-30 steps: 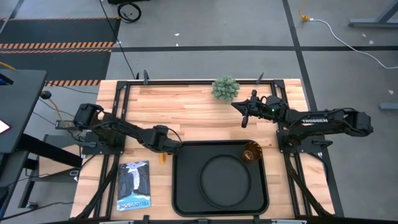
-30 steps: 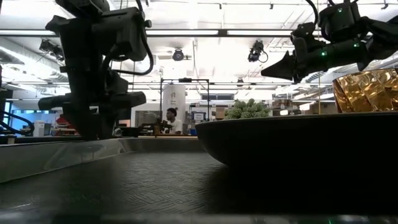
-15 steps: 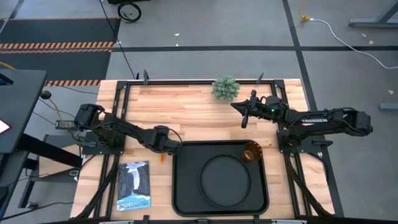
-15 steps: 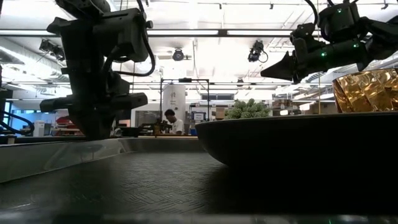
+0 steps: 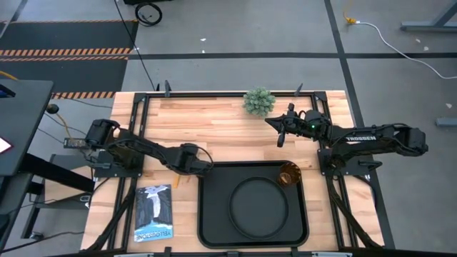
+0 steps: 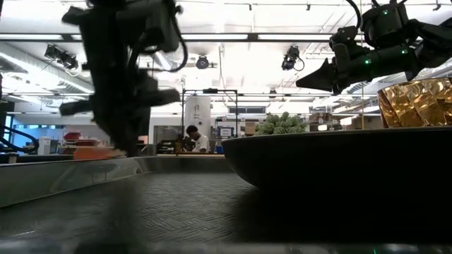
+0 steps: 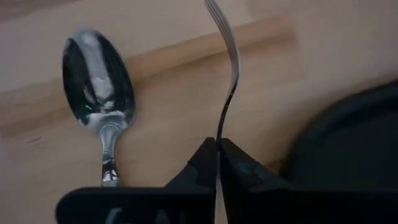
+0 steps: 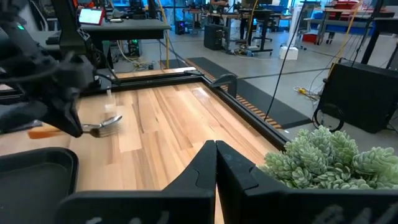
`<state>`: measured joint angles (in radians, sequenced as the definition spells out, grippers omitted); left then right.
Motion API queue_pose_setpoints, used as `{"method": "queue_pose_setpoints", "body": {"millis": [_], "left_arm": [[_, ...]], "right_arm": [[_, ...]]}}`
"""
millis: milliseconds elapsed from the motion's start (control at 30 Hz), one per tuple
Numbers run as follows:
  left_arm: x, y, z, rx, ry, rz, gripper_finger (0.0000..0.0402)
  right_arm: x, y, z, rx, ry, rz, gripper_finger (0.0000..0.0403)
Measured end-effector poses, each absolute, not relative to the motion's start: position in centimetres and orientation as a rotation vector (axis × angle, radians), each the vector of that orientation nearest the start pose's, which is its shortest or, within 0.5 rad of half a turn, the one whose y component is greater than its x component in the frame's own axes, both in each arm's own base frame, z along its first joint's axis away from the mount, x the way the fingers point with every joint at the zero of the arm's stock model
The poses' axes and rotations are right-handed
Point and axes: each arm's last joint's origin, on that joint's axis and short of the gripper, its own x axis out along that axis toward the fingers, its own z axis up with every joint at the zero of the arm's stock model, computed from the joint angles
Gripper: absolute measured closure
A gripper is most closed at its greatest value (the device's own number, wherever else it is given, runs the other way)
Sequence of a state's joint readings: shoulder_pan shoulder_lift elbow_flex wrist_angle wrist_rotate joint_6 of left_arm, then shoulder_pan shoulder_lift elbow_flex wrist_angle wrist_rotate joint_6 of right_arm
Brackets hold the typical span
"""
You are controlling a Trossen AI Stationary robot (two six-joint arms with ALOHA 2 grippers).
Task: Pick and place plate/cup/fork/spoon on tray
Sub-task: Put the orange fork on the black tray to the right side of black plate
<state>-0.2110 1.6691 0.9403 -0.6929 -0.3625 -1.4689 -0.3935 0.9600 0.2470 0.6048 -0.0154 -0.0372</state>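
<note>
My left gripper (image 5: 188, 167) is at the tray's far left corner, shut on the fork (image 7: 227, 68), whose orange handle (image 6: 92, 152) shows beside the arm in the low view. The spoon (image 7: 99, 87) lies on the wood beside the fork, bowl up. The black tray (image 5: 213, 214) holds the round plate (image 5: 258, 205) and, in its far right corner, the amber cup (image 5: 289, 174). My right gripper (image 5: 271, 121) hangs shut in the air over the table's far right, near the plant. My left gripper pinches the fork's thin silver neck (image 7: 221, 127), below the tines, between its two fingertips. The fingers come from above, slanting down. The tines run on past the fingertips, and the orange handle sticks out on the other side. Whether the fork is clear of the wood, I cannot tell.
A small green plant (image 5: 258, 101) stands at the table's far edge, just left of my right gripper. A booklet (image 5: 153, 213) lies at the near left, beside the tray. Bare wood stretches across the table's far half.
My left gripper has shut on the fork, then moved a little up and toward the table's right edge. The fork's orange handle end has swung toward the left.
</note>
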Motion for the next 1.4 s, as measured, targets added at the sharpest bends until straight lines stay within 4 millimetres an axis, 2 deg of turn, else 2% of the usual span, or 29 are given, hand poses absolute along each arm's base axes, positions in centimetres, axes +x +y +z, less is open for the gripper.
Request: {"method": "queue_pose_setpoints", "body": {"millis": [233,600,767,1033,1267,1400], "left_arm": [[29.9,-7.7,19.2,-0.815,0.877,0.982,0.0394],[34.8,-12.7,20.3,-0.810,0.918,1.006,0.0395],[36.4,-15.2,19.6,-0.864,0.928,1.039,0.0395],[37.4,-18.3,17.0,-0.943,0.978,1.108,0.0395],[38.4,-19.5,16.3,-0.996,0.987,1.119,0.0395],[38.2,-19.8,16.2,-0.994,0.987,1.153,0.0395]], "right_arm": [[17.5,-7.2,19.4,-0.014,0.113,-0.376,0.0396],[17.5,-7.2,19.5,-0.023,0.115,-0.362,0.0396],[17.5,-7.2,19.5,-0.003,0.109,-0.364,0.0396],[17.9,-6.1,19.3,0.071,0.115,-0.288,0.0396],[18.3,-4.9,19.5,0.065,0.091,-0.235,0.0396],[18.4,-4.7,19.7,0.053,0.079,-0.220,0.0396]]}}
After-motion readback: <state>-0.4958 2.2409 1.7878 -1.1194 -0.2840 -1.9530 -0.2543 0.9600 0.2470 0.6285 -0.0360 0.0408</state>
